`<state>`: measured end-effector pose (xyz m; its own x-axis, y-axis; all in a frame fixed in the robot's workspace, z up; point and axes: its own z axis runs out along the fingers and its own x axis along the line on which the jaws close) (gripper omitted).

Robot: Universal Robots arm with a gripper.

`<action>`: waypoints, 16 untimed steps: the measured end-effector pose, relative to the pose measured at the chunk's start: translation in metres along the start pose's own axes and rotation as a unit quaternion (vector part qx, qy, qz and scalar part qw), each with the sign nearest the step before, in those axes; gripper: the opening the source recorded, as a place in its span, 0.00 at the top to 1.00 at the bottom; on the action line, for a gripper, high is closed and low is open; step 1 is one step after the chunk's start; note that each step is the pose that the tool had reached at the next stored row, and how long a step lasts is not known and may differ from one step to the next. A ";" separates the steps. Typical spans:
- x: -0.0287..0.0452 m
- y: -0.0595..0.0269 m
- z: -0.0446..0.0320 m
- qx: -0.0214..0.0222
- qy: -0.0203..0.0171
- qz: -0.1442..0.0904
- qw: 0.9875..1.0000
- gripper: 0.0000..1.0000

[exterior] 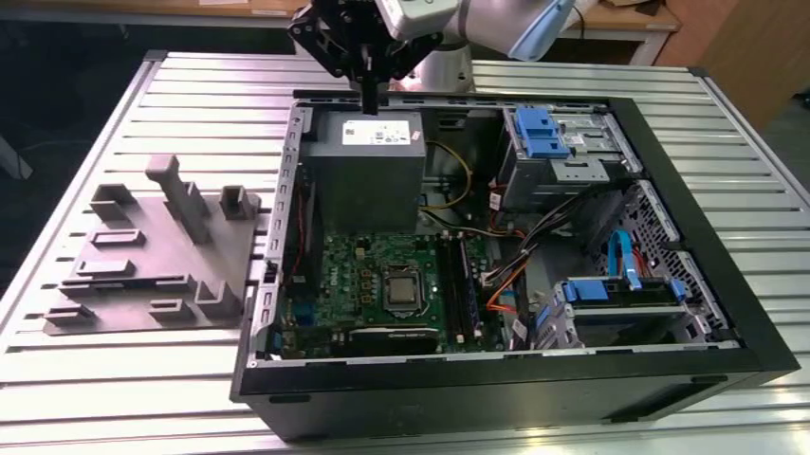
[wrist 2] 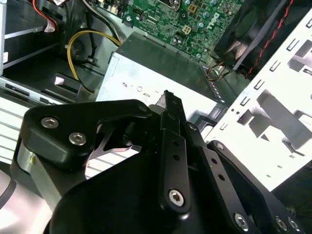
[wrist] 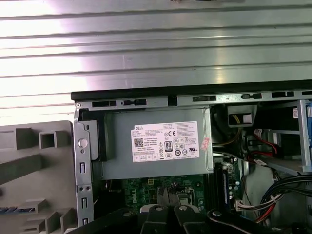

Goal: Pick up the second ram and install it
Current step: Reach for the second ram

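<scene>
Nearest, open black computer case [exterior: 506, 384] with broad green circuit board [exterior: 355, 270]; thin dark blue-green ram stick [exterior: 461, 284] apparently seated upright just beside silver square chip [exterior: 402, 287]; farther back, grey power-supply box [exterior: 364, 171]; above its far edge, black gripper [exterior: 370, 102], fingers pressed together.

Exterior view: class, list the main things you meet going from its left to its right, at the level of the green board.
Grey moulded tray → green circuit board → orange wires → blue drive bracket → black case rim.
</scene>
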<state>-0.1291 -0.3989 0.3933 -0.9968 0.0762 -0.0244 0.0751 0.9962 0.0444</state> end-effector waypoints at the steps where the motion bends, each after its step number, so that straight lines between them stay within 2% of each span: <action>1: 0.0014 -0.0001 0.0000 0.000 0.000 0.000 1.000 0.90; 16: 0.0272 -0.0021 -0.0006 0.000 0.000 0.000 1.000 0.90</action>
<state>-0.1564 -0.3989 0.3931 -0.9968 0.0762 -0.0245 0.0751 0.9962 0.0444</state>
